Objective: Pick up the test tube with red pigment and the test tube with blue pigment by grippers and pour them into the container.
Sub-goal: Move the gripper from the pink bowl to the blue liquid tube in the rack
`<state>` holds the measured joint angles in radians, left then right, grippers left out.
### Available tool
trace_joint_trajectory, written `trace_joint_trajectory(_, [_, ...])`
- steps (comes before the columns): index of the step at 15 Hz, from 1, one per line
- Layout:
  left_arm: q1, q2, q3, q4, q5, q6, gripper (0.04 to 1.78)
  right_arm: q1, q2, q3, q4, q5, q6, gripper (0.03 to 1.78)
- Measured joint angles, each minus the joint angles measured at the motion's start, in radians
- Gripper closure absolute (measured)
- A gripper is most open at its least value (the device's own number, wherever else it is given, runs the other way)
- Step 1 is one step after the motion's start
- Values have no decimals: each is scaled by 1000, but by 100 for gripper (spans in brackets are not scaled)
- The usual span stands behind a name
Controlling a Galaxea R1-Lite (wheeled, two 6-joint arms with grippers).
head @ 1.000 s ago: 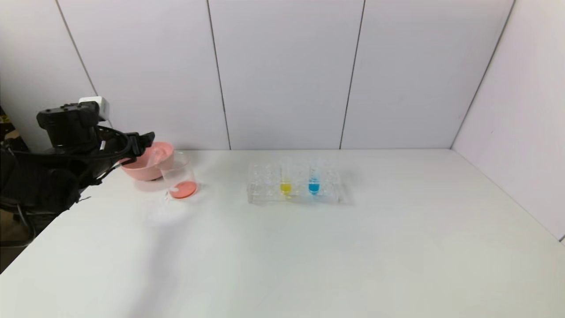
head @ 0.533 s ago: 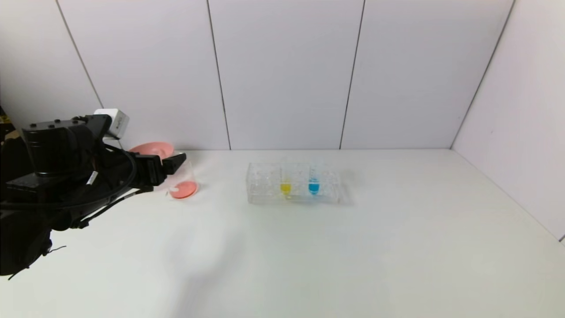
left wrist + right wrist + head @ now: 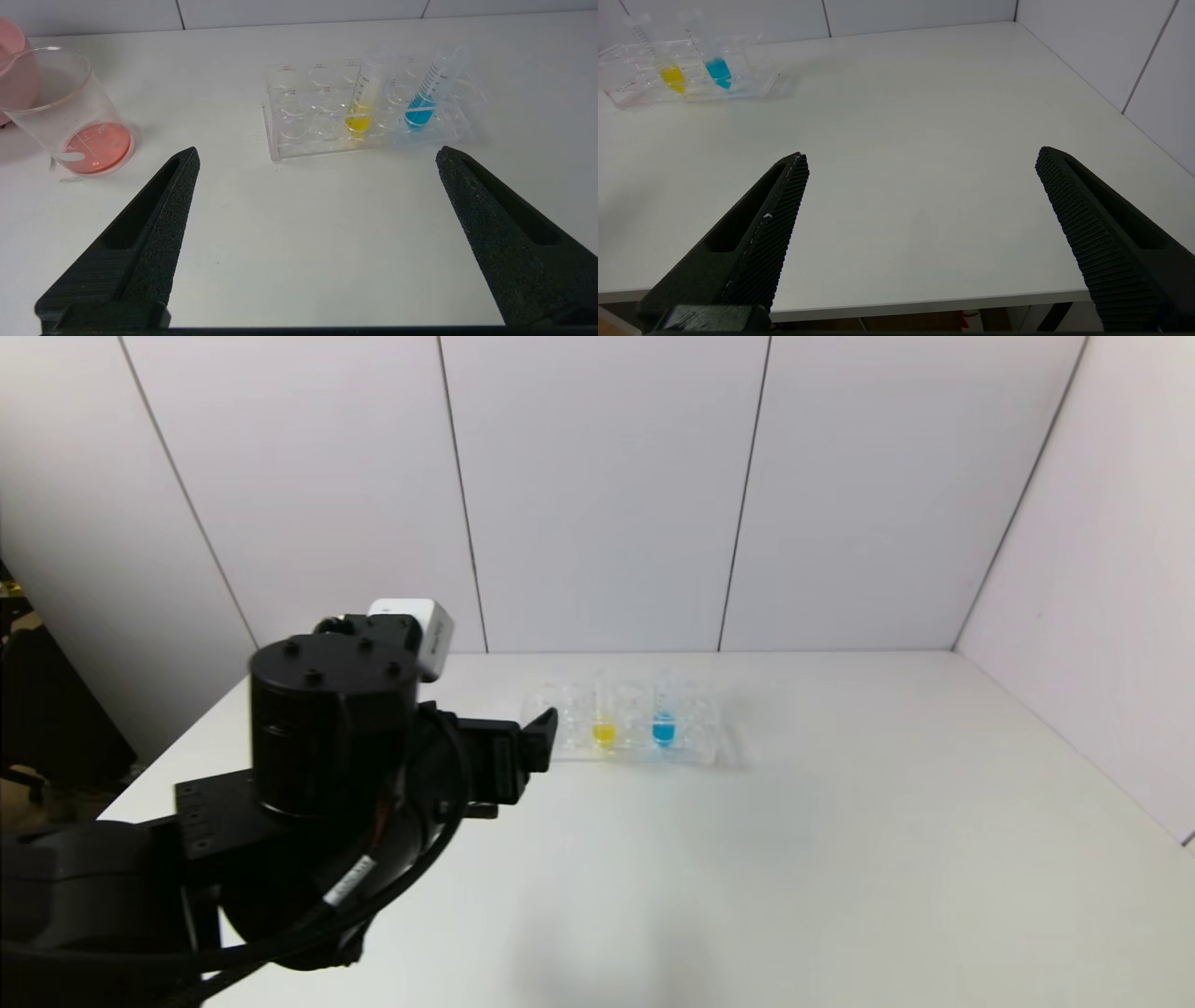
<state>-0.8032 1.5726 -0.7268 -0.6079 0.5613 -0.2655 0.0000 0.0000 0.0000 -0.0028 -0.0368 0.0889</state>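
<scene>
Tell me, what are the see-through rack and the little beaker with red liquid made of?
The clear rectangular tube rack looks like glossy acrylic or similar hard plastic: transparent flat walls, bright edges. The small clear cylindrical beaker could be glass or plastic: transparent, printed graduations, pouring lip; the look leaves it open.

Blue tube [image 3: 419, 109] — yellow tube [image 3: 359, 119] — orange-red liquid in beaker [image 3: 70, 112].

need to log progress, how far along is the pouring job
About halfway. Done: the container already holds red liquid, and no red tube is in the rack. In hand: nothing; the left gripper is open, facing the rack. Left: the test tube with blue pigment sits unpoured beside the yellow tube. The right gripper waits open.
</scene>
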Motion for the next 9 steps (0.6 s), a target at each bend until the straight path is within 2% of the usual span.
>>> trace_joint_trajectory(2, [-79, 93, -95, 6, 141, -33, 6, 0, 0, 0, 0, 0, 0, 4])
trace_joint_trajectory(4, [-130, 176, -181, 15, 230, -43, 6, 0, 0, 0, 0, 0, 0, 4])
trace_joint_trajectory(9, [-222, 306, -356, 102, 304, -47, 6, 0, 0, 0, 0, 0, 0, 4])
